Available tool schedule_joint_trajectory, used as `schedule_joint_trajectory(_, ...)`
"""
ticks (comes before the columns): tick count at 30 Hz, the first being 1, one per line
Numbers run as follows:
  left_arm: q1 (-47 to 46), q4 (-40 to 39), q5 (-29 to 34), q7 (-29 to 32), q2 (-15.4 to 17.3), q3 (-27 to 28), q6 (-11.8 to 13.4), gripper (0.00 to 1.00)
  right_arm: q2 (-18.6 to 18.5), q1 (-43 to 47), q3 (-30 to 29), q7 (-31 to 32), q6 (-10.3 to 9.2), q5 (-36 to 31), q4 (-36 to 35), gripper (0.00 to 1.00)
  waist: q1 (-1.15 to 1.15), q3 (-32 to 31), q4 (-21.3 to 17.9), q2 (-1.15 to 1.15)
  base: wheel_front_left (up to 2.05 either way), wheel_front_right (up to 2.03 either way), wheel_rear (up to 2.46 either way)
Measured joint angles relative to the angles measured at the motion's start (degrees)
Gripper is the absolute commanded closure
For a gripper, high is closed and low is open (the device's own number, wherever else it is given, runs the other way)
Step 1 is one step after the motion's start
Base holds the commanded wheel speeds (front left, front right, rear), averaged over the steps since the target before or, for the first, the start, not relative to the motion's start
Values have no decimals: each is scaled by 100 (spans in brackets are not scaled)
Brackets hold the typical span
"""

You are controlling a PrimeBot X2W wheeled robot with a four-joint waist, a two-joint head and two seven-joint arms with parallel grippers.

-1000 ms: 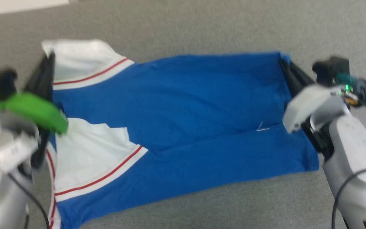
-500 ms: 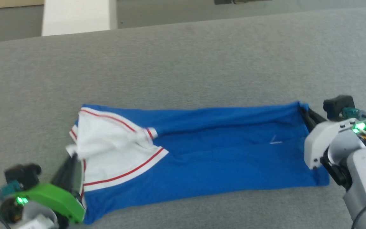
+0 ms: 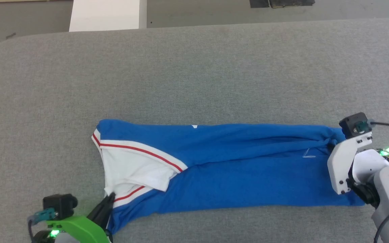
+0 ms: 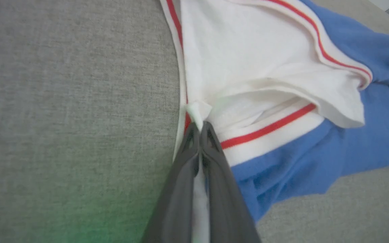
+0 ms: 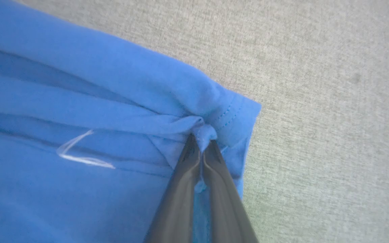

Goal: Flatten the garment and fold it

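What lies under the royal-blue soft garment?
The grey fabric-covered surface shows all around the royal-blue soft garment; whatever lies beneath its middle is covered.

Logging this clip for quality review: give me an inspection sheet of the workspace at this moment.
Surface: grey fabric-topped table, far-left corner rounded.
Job's things: garment, blue with a white, red-striped end, laid lengthwise, bunched at both ends.
Clutter: nothing seen.
Grippers: left gripper shut on the garment's white end; right gripper shut on its blue end.
Cables: black cable by the right wrist.
Surroundings: white panel and dark object beyond the table.
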Motion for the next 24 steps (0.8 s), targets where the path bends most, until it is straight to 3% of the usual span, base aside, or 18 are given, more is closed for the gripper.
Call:
schedule_joint_trajectory(6, -160, 94, 1, 198, -64, -141, -68, 100, 63, -47, -123, 491, -3, 56, -71, 100, 0, 5, 17, 0, 0, 0, 0)
schedule_joint_trajectory(7, -160, 100, 0, 189, -104, -127, -40, 89, 82, -32, -166, 519, -3, 66, -97, 92, 0, -16, 16, 0, 0, 0, 0)
schedule_joint_trajectory(8, -157, 104, 0, 163, -141, -116, -31, 59, 111, 3, -225, 535, -3, 100, -144, 73, 0, -44, 15, 0, 0, 0, 0)
schedule_joint_trajectory(9, -155, 97, -4, 129, -165, -112, -22, 14, 134, 55, -261, 535, -3, 122, -190, 56, 0, -68, 15, 0, 0, 0, 0)
schedule_joint_trajectory(10, -152, 88, -4, 86, -185, -103, -14, 0, 157, 140, -307, 533, -3, 154, -274, 0, 0, -102, 16, 0, 0, 0, 0)
schedule_joint_trajectory(16, -119, -38, 148, -491, -348, -5, 91, 0, 394, 851, -753, 309, -1, 248, -907, 0, 0, -360, 34, 0, 0, 0, 0)
schedule_joint_trajectory(24, -200, -81, 804, -1254, -697, 514, 480, 0, 951, 1638, -1649, -643, -1, 244, -1818, 0, 0, -700, 135, 0, 0, 0, 0)
